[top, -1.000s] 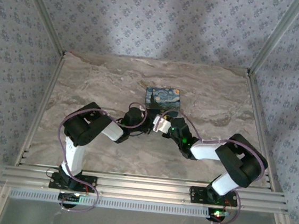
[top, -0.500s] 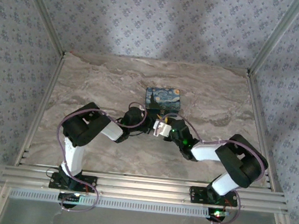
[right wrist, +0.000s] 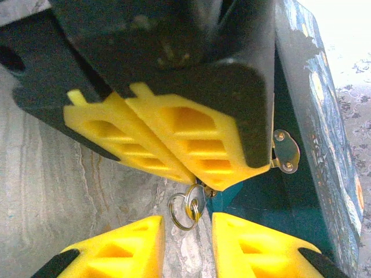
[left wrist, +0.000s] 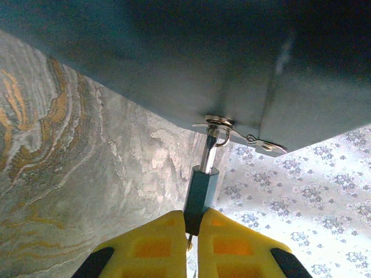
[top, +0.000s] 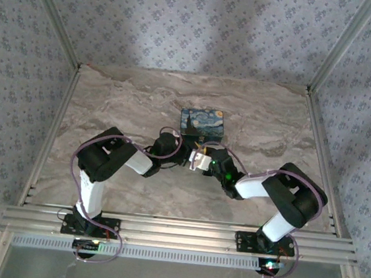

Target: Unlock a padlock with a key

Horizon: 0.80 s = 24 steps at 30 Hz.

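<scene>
The left claw [left wrist: 192, 226] is clamping its yellow pads shut on the small padlock [left wrist: 201, 186]. The padlock is sitting just in front of the blue box [top: 202, 123], with its silver shackle running into the metal clasp [left wrist: 223, 124] on the box's near face. The right claw [right wrist: 186, 221] is facing it nose to nose, its pads standing partly apart. A key ring [right wrist: 184, 211] is lying in the gap between them, and it is not clear whether either pad is touching it. The box's dark wall is running close beside the right claw's outer pad, leaving little room there. Around the box, the marble table [top: 130, 100] is lying bare to the left, to the right and behind, out to the metal frame rails [top: 53, 132] at its edges.
</scene>
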Each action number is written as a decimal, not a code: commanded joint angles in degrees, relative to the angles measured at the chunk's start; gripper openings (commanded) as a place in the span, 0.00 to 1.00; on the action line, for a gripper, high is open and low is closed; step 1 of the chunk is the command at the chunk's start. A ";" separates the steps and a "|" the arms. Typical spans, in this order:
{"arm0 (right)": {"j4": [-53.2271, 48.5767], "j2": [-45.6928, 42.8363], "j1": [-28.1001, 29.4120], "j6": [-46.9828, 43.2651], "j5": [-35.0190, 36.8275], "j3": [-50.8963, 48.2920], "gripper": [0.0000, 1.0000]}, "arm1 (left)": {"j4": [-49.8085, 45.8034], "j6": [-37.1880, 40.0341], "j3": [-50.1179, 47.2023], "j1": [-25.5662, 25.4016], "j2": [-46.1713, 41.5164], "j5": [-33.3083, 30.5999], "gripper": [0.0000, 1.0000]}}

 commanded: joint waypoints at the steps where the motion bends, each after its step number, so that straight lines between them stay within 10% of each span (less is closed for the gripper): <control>1: 2.46 1.12 0.38 -0.64 0.54 1.44 0.28 | -0.30 -0.07 0.45 0.25 -2.05 -0.73 0.09; 24: 4.80 1.37 0.23 3.13 3.76 2.99 0.00 | 0.30 -0.49 0.58 0.24 -1.85 -0.50 0.09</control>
